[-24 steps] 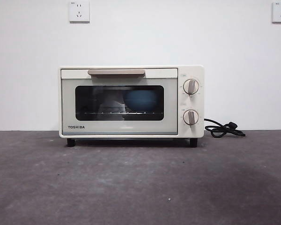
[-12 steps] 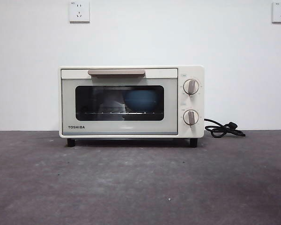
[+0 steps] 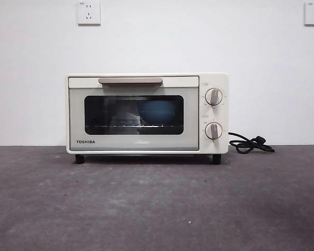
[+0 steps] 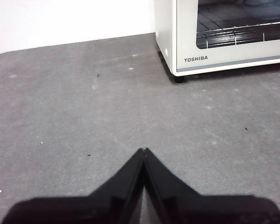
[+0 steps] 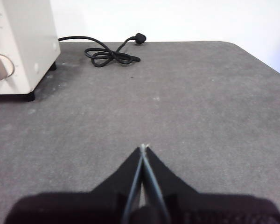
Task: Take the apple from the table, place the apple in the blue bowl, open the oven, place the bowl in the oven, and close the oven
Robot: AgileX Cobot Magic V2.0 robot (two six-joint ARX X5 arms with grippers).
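Note:
The cream-white oven (image 3: 146,114) stands at the back of the dark grey table (image 3: 157,209) with its door closed. Through the dark glass the blue bowl (image 3: 158,111) sits on the rack, toward the right side. The apple is hidden from view. My left gripper (image 4: 143,150) is shut and empty above bare table, well in front of the oven's left corner (image 4: 177,65). My right gripper (image 5: 143,147) is shut and empty too, over the table to the right of the oven (image 5: 18,46). Neither arm shows in the front view.
A coiled black power cord with plug (image 3: 250,144) (image 5: 109,53) lies on the table right of the oven. Two wall sockets (image 3: 88,12) sit high on the white wall behind. The table's rounded far corners show in both wrist views.

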